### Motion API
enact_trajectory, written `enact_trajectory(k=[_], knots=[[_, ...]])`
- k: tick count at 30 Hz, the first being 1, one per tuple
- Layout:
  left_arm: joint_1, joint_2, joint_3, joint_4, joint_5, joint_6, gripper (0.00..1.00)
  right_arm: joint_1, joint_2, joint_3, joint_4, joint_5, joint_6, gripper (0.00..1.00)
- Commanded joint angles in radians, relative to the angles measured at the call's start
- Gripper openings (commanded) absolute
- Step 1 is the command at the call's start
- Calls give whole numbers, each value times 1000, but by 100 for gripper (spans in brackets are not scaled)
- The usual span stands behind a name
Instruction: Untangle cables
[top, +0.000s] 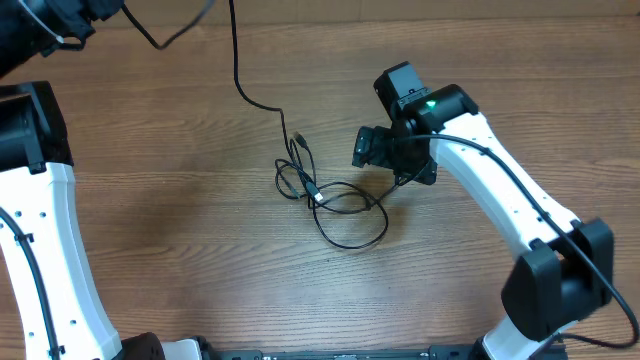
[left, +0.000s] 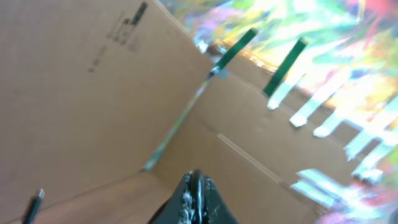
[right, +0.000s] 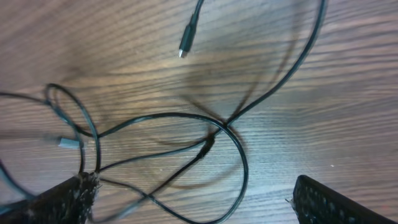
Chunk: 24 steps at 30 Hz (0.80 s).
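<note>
Right, starting at the far left: the left gripper (left: 195, 190) is lifted well clear of the worktop (top: 180, 260), up toward 10 o'clock in the overhead view, and its camera faces a cardboard box (left: 93, 87). Its fingers are pressed tight together. Whether a cord is pinched between them I cannot tell, though a small plug (left: 35, 202) shows at 8 o'clock of that wrist view. My read is that it sits high either to take slack out of a cord or simply to leave room below.

Now to the middle, where the cables (top: 318, 197) lie on the worktop as a loose knot of thin black loops, slack rather than pulled tight. One long cord (top: 237, 70) leaves the knot at 11 o'clock and runs off the top edge. The right wrist view shows strands meeting at a crossing (right: 214, 129) and a big loop sweeping round beneath it. A dark plug (right: 185, 45) lies free at 12 o'clock, and a silvery tip (right: 69, 143) sits at 9 o'clock beside a smaller loop.

And on the right, the right gripper (right: 196, 198) hovers just at 3 o'clock of the knot, jaws spread wide with nothing held, straddling the big loop. I judge it is lined up to drop onto one strand near that crossing and draw it clear. These cords look limp and slippery, so a shallow pinch could slide off.
</note>
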Motion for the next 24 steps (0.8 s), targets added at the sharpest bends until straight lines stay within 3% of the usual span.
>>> enact_trajectory(k=[1,6,9,13,17,24], knots=[[0,-10,13,72,-63,-268,4,0,29,11,-3,-28,-24,100],[0,-25,14,169,-228,-442,4,0,31,11,-2,-60,-24,100],[0,-45,26,214,-392,-439,4,0,31,11,-2,-69,-24,100],[-1,-48,66,110,-388,-426,4,0,31,11,-2,-69,-23,100],[-13,-48,68,-24,-255,-302,4,5,31,11,9,-76,-23,100],[-83,-48,68,-569,-239,32,4,2,-2,41,26,-87,-23,100]])
